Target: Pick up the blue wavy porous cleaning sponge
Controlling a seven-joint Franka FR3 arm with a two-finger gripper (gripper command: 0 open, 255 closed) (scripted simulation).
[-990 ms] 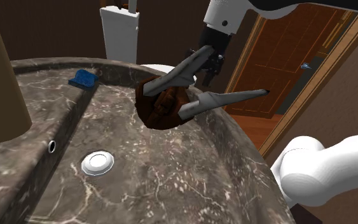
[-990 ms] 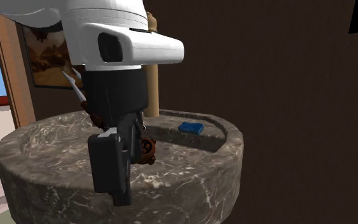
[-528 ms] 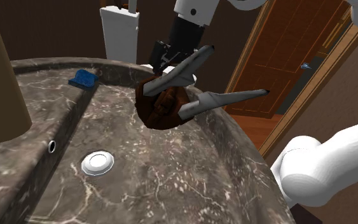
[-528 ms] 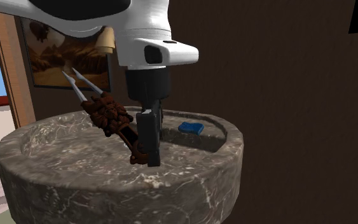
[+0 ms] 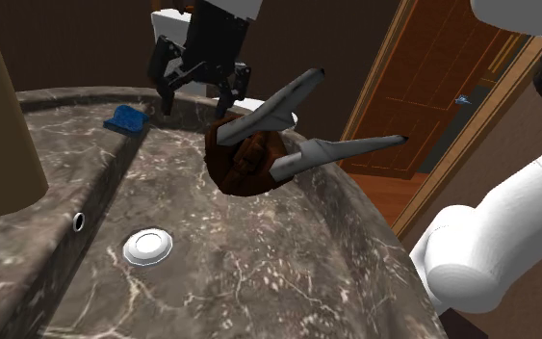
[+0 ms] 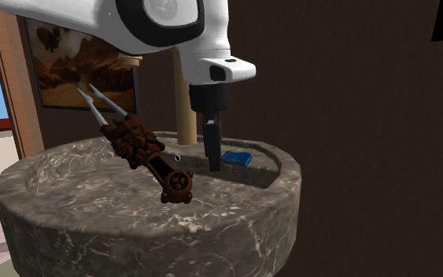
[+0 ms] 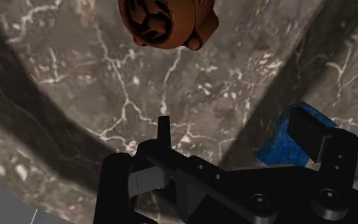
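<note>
A small blue sponge [image 5: 126, 119] lies on the flat ledge of the dark marble basin [image 5: 288, 279], at the far left of the shoulder view. My black gripper [image 5: 197, 96] hangs open over the basin, a short way to that view's right of the sponge and a little above it. In the second exterior view the fingers [image 6: 212, 151] point down just left of the sponge [image 6: 236, 158]. In the wrist view the sponge [image 7: 280, 145] sits beside and partly behind one finger [image 7: 311, 135], outside the gap of the gripper [image 7: 234, 130].
A brown ornate tool with two silver blades [image 5: 251, 152] rests in the basin, close to the gripper on the shoulder view's right. A drain [image 5: 147, 246] and an overflow hole [image 5: 78, 221] lie nearer. A tan column [image 6: 184, 110] stands on the basin's ledge. A wooden door [image 5: 432, 87] is at the right.
The gripper has swung across the brown tool toward the shoulder view's left, ending close to the sponge. The sponge and the tool have stayed put.
</note>
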